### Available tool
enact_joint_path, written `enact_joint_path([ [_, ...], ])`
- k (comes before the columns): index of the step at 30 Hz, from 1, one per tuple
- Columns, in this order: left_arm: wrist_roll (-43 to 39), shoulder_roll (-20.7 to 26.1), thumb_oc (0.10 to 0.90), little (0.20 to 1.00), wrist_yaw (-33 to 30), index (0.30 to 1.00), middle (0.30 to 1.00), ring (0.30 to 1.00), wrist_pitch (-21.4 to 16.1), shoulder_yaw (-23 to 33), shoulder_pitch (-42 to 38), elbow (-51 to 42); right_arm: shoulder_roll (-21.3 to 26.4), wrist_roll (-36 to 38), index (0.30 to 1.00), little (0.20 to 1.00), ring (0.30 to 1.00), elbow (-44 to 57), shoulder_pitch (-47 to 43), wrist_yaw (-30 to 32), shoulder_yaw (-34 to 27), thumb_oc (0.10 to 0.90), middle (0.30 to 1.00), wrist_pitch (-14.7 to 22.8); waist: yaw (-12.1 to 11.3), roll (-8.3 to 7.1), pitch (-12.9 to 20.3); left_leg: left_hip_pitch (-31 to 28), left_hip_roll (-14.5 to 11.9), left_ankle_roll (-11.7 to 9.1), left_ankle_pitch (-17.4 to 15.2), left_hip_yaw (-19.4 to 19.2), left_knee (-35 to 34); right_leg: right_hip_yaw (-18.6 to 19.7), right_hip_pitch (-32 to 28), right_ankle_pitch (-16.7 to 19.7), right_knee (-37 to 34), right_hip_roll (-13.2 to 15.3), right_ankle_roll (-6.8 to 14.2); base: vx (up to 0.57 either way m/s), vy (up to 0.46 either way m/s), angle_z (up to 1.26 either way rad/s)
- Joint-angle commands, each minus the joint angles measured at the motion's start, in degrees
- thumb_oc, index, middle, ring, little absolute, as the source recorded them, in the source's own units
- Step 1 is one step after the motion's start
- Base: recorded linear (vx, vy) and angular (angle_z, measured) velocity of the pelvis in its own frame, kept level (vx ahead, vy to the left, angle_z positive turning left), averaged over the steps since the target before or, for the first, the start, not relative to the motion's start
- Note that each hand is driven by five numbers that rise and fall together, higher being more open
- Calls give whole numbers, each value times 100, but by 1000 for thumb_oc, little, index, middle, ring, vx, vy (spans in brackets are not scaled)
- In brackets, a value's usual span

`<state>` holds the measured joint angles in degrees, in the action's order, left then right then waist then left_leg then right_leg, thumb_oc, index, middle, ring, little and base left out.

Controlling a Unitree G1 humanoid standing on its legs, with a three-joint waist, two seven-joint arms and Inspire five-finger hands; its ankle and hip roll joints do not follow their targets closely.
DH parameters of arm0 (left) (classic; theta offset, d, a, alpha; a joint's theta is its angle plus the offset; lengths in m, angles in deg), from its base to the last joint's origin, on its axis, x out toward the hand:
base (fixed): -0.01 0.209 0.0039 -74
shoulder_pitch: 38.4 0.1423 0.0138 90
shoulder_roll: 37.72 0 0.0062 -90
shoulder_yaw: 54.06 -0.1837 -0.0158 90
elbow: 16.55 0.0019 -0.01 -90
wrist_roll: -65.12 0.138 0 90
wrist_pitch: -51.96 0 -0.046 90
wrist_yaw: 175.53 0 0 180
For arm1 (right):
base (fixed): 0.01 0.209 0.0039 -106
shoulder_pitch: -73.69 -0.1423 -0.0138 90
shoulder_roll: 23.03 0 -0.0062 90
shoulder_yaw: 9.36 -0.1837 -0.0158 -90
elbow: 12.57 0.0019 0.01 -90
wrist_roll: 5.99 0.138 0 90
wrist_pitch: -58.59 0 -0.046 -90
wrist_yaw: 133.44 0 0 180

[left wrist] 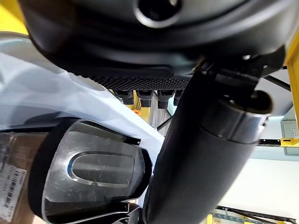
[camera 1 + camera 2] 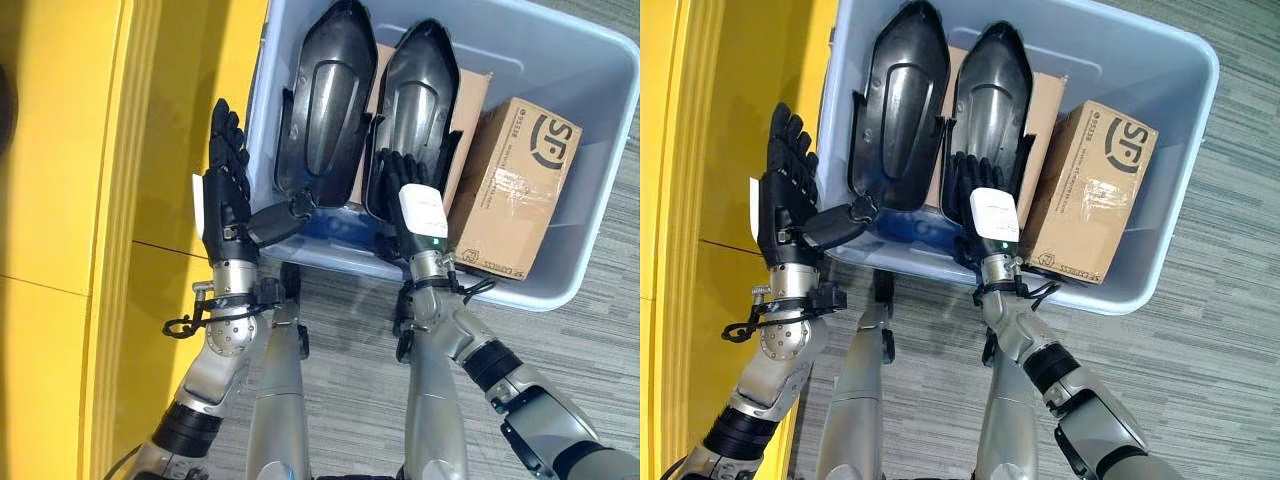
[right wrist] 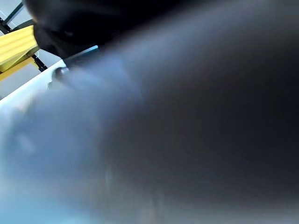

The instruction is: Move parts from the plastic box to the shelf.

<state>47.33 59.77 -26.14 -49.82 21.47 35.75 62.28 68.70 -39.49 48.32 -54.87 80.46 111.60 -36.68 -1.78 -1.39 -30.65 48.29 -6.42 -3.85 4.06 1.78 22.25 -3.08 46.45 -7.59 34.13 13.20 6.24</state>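
The yellow shelf point(image 2: 60, 200) stood along the left side of the plastic box point(image 2: 560, 70), and grey carpeted floor point(image 2: 590, 340) lay under and to the right of the box. The box, pale blue-grey and open-topped, held all the parts. Inside it, two long black moulded parts stood side by side, leaning up against the near wall: the left black part point(image 2: 330, 100) toward the box's shelf-side wall and the right black part point(image 2: 420, 100) just beside it, a narrow gap between the two. Behind them lay a flat cardboard carton point(image 2: 470, 100), and against the box's right side a smaller cardboard box point(image 2: 515, 180) stood tilted, sealed with clear tape. The left hand point(image 2: 225, 190) was outside the box, between its left wall and the shelf, with its fingers straight and spread upward, while its thumb reached over the box's near left corner toward the foot of the left black part; it gripped nothing. In the left wrist view the left black part showed just past the thumb. The right hand point(image 2: 410, 190) was inside the box at the near wall, its fingers laid against the lower end of the right black part; whether they were curled round it could not be told.
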Motion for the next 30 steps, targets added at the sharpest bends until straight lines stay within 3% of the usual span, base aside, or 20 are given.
enact_joint_path([
  [1, 72, -57, 900, 1000, -15, 1000, 1000, 1000, -711, -67, -263, -761, -19, 265, 418, 418, 418, -636, -471, -70, -79, 484, 418, -43, -207, 415, 86, 272, 20, 235, -673, -264, 686, 127, -540, -180, -184, -67, -164, 0, 0, 0],
  [2, 69, -55, 900, 1000, -12, 1000, 1000, 1000, -708, -84, -274, -762, -48, 305, 300, 300, 300, -684, -448, -45, -75, 400, 300, -23, -200, 421, 86, 281, 23, 232, -673, -262, 700, 126, -522, -197, -147, -64, -170, 0, 0, 0],
  [4, 52, -56, 900, 1000, 0, 1000, 1000, 1000, -707, -115, -291, -755, -111, 419, 300, 300, 300, -805, -407, -26, -87, 400, 300, -3, -199, 435, 86, 283, 21, 229, -669, -248, 713, 133, -505, -220, -92, -64, -179, 28, 2, 5],
  [5, 50, -60, 900, 1000, 1, 1000, 1000, 1000, -705, -126, -272, -746, -116, 423, 300, 300, 300, -815, -385, -28, -83, 400, 300, -1, -194, 418, 86, 183, 35, 182, -818, -221, 753, 164, -608, -335, -70, -59, -157, 0, 0, 0],
  [7, 44, -33, 900, 1000, -18, 1000, 1000, 1000, -681, -144, -318, -735, -172, 504, 300, 300, 300, -859, -340, 21, -64, 400, 300, 25, -186, 445, 86, 255, 12, 219, -668, -248, 723, 121, -488, -248, -9, -62, -190, 0, 0, 0],
  [8, 49, -34, 900, 1000, -19, 1000, 1000, 1000, -679, -166, -303, -719, -181, 519, 300, 300, 300, -847, -267, 12, -56, 400, 300, 47, -172, 425, 86, 130, 20, 166, -815, -224, 766, 156, -612, -373, 23, -58, -171, 0, 0, 0],
  [9, 68, -20, 900, 1000, -25, 1000, 1000, 1000, -673, -154, -325, -729, -171, 513, 300, 300, 300, -796, -224, 14, -57, 400, 300, 57, -170, 434, 86, 202, -3, 207, -661, -250, 721, 116, -517, -266, 26, -62, -198, 0, 0, 0],
  [20, 124, -2, 900, 1000, -6, 1000, 1000, 1000, -642, -163, -288, -582, -100, 405, 300, 300, 300, -506, 511, 99, -63, 400, 300, 227, -103, 366, 86, -470, -87, 155, -524, -262, 371, 14, -1167, -240, -193, -38, -153, -7, 1, 0],
  [30, 81, 97, 900, 1000, 274, 1000, 1000, 1000, -632, 23, -138, -458, 708, 31, 300, 300, 300, 706, 1212, -141, -509, 400, 300, 484, 71, 201, 86, -1836, -226, 97, -380, -409, -251, 87, -2339, -36, -894, -59, -46, 9, -1, -3],
])
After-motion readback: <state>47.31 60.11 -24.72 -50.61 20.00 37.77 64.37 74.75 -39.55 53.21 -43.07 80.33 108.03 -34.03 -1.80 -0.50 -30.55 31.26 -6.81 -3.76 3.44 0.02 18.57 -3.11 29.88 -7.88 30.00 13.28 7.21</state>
